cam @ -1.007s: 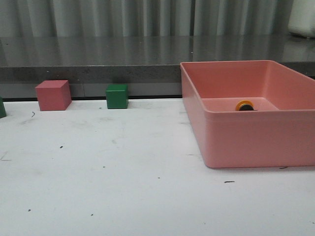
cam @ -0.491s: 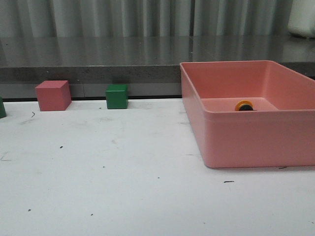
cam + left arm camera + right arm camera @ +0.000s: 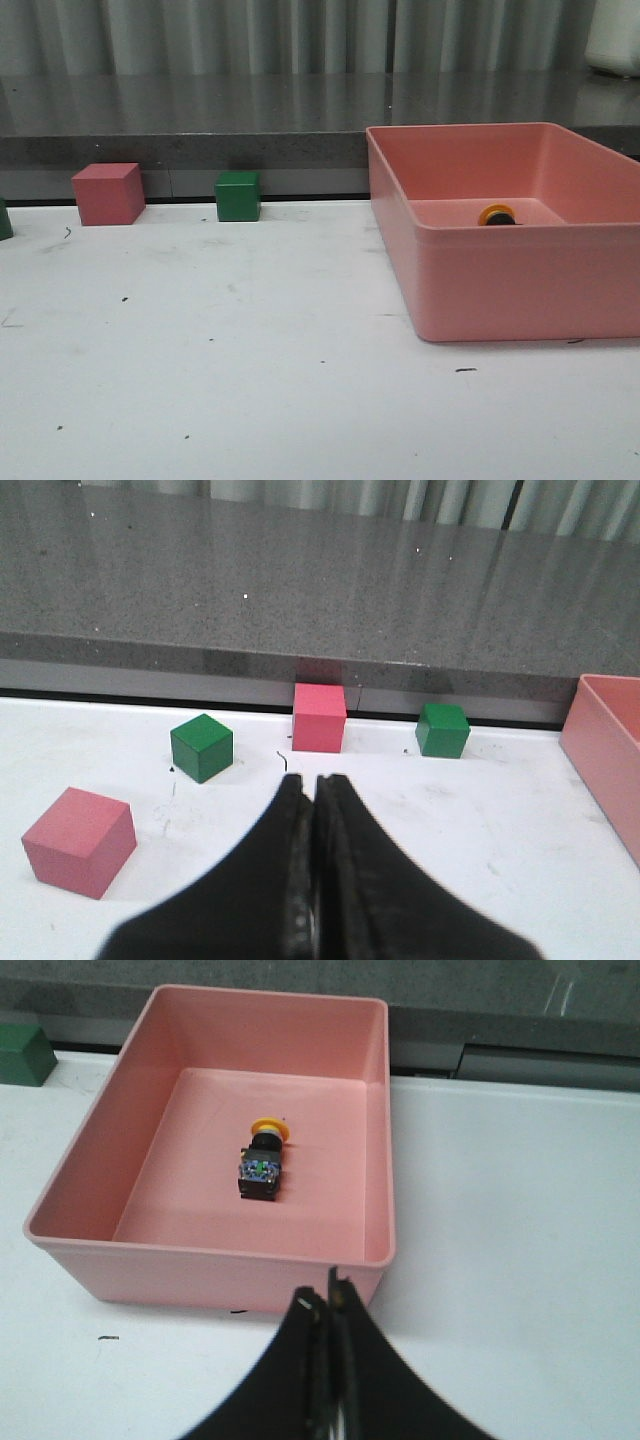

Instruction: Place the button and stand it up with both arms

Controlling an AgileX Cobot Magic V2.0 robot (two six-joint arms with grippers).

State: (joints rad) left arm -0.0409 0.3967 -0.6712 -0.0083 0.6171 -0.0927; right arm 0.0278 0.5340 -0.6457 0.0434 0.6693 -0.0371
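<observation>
- Lying on its side on the floor of the pink bin (image 3: 385,1140), the button (image 3: 262,1161) shows me a yellow mushroom cap, a pale collar and a black blocky base with bluish-green bits.
- My right claw (image 3: 328,1305) hangs over the white table (image 3: 520,1220), outside the bin's near wall, fingers pressed together on nothing.
- My left claw (image 3: 312,785) is likewise closed and empty, well apart from the bin.
- From the front, only the button's yellow cap (image 3: 496,214) and a bit of its black body peek over the bin's near wall (image 3: 520,280); the right wrist view shows its whole body.
- The left wrist view alone shows four cubes: a pink cube (image 3: 79,840) nearest, a green cube (image 3: 202,747), another pink one (image 3: 319,717) and another green one (image 3: 442,730).
- The bin is smooth moulded plastic with rounded corners; the table is matt white with dark scuffs; behind it runs a speckled grey ledge (image 3: 300,590).
</observation>
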